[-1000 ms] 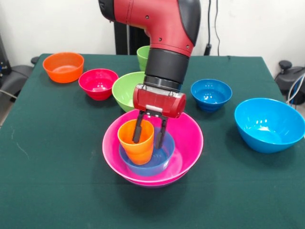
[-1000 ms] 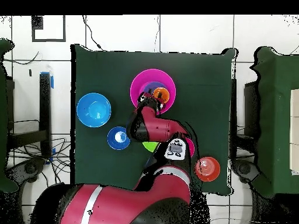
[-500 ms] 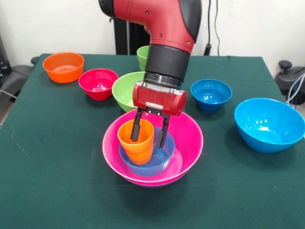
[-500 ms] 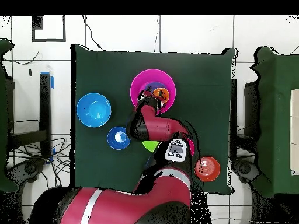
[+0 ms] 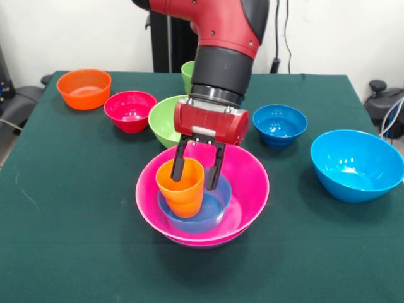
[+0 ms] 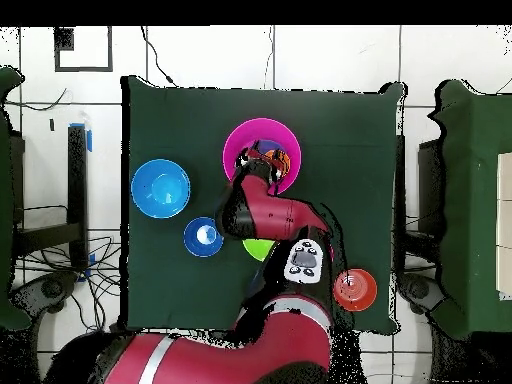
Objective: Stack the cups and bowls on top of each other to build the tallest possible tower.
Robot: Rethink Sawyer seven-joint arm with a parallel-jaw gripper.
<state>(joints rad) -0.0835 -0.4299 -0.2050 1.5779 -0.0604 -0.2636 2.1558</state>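
The tower is a wide pink bowl (image 5: pixel 249 183) (image 6: pixel 250 135) with a small light-blue bowl (image 5: pixel 211 211) nested inside it. An orange cup (image 5: pixel 183 192) (image 6: pixel 282 162) stands upright in the light-blue bowl. My gripper (image 5: pixel 196 180) (image 6: pixel 264 166) hangs open just above the pile. One finger dips inside the cup's mouth and the other stands outside the cup's right wall, neither pressing it. A light green cup (image 5: pixel 188 74) peeks out behind the arm at the far side.
Loose on the green cloth are an orange bowl (image 5: pixel 83 88), a red bowl (image 5: pixel 130 110) (image 6: pixel 352 288), a lime green bowl (image 5: pixel 165 120) (image 6: pixel 257 249), a dark-blue bowl (image 5: pixel 279 124) (image 6: pixel 204 236) and a large sky-blue bowl (image 5: pixel 356 164) (image 6: pixel 160 187).
My gripper has risen a little, its fingers sliding up out of the orange cup. The cup has stayed in the light-blue bowl.
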